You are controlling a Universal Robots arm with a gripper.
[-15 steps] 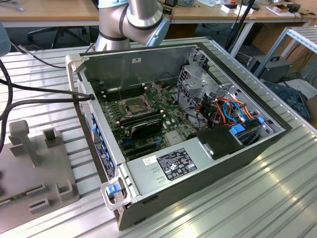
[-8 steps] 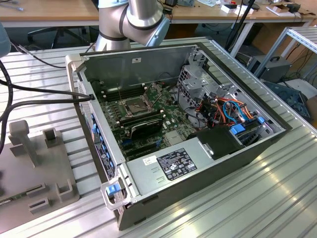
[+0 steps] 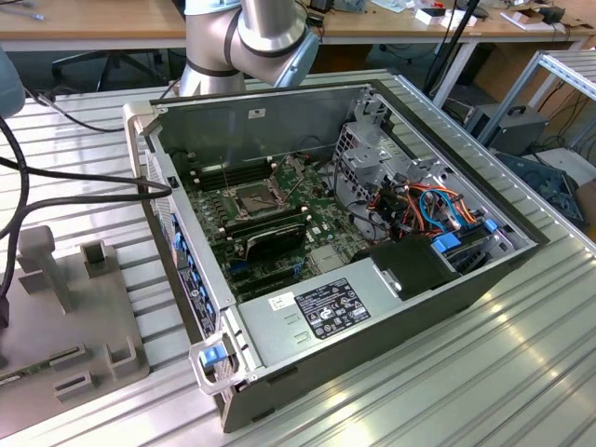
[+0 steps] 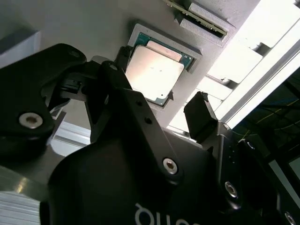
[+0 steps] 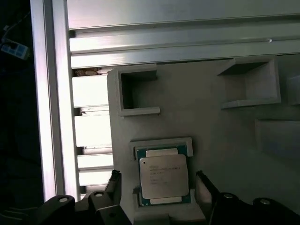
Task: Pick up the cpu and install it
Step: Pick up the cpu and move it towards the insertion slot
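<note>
Thin silver-topped square cpu [image 5: 163, 176], likely light, stiff and fragile, nests near an edge of the grey tray [image 5: 225, 131]; the open, empty black gripper [image 5: 159, 182] flanks its graspable sides.

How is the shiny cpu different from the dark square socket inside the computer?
The cpu has a pale silver top; the socket looks dark with a metal frame. The cpu lies in a grey holder, with the open hand close by; the socket sits on the motherboard inside the case. Both are square.
</note>
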